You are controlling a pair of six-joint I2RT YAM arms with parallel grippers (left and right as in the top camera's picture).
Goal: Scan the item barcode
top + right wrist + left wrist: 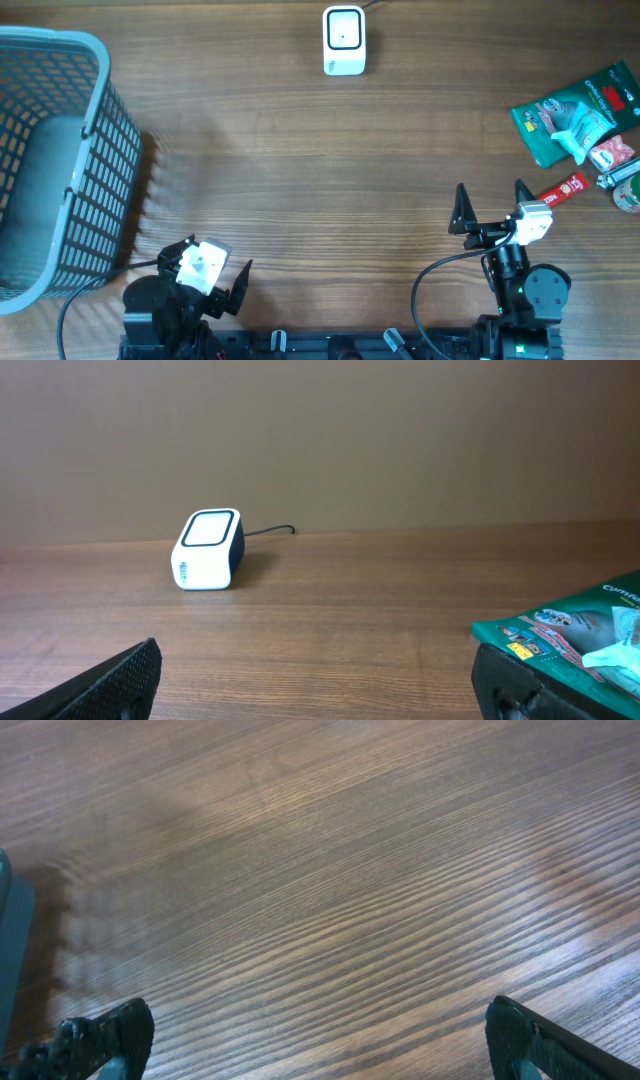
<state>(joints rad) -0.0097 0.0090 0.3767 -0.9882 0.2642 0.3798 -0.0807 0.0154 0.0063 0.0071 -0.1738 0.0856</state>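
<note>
On the wooden worktop [300, 150] the heap of items lies at the right edge, just beyond and to the right of the right gripper [490, 195], whose jaws stand wide apart and hold nothing. The left gripper [320, 1050], near the front edge, is also spread wide and holds nothing. The grey basket [110, 170] at the left edge shows only its own bottom inside. In the heap, the green packet [565, 120] carries writing too small to read. The white scanner [344, 40] stands at the far edge. The red tube [563, 187] lies nearest to the right fingers.
</note>
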